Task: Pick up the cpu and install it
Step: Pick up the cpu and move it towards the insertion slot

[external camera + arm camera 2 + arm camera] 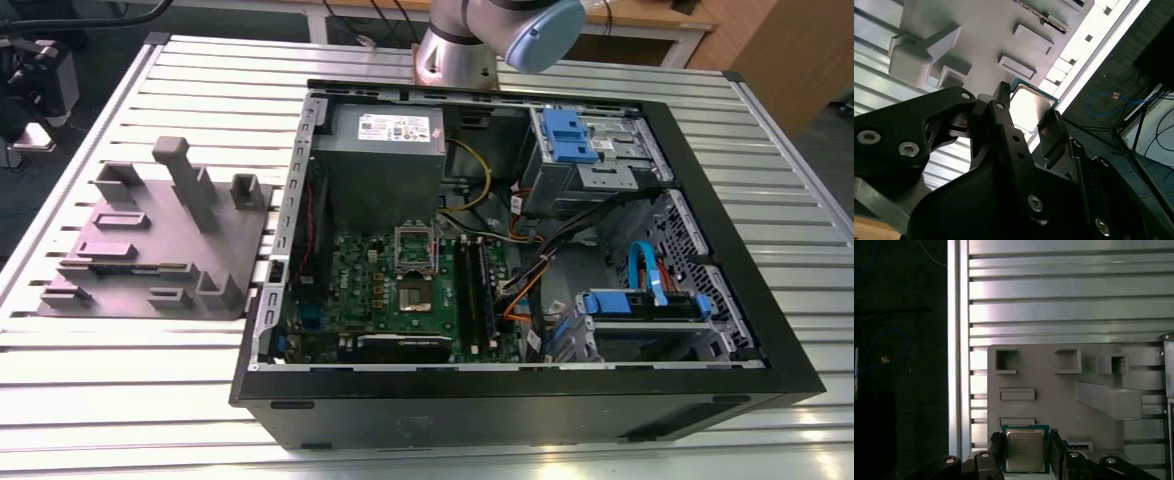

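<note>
Cpu gripped over the holder block
The black end effector (1025,437) seems (its contact edges sit in shadow) pinched on the small square silvery-topped cpu (1025,452), over the grey plastic holder block (1054,385); keep it level, pressure even.

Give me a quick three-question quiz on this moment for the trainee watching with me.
1. True or false: the gripper is open and holds nothing.
2. Beyond the gripper in the first wrist view lies: A a keyboard; B the grey holder block; C a cardboard box.
3. In the exterior view, on which side of the computer case does the grey holder block stand?
Key: 1 false, it is shut on the cpu; 2 B; 3 the exterior view's left.
</note>
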{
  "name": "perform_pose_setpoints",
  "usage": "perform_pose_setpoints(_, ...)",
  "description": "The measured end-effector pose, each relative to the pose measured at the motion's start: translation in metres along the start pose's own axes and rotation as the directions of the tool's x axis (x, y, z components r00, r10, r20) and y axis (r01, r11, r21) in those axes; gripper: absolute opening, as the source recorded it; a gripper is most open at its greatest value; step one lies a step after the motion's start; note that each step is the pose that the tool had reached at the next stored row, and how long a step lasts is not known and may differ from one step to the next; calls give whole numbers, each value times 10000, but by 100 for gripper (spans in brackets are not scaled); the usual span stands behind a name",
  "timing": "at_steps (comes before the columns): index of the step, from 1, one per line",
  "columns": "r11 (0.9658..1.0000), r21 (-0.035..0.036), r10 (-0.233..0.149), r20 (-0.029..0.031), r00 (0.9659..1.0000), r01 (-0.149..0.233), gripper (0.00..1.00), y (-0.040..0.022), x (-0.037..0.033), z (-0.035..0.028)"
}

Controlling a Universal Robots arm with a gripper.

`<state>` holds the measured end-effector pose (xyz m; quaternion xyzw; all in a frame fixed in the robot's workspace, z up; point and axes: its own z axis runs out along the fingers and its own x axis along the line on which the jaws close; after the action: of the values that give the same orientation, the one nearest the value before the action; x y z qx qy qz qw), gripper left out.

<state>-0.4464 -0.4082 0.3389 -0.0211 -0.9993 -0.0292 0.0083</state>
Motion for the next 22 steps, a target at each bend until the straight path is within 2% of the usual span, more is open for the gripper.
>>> perform_pose_setpoints(13,10000,0,0,0,10000,0,47,5,2,-91)
perform_pose_setpoints(22,10000,0,0,0,10000,0,47,11,3,-191)
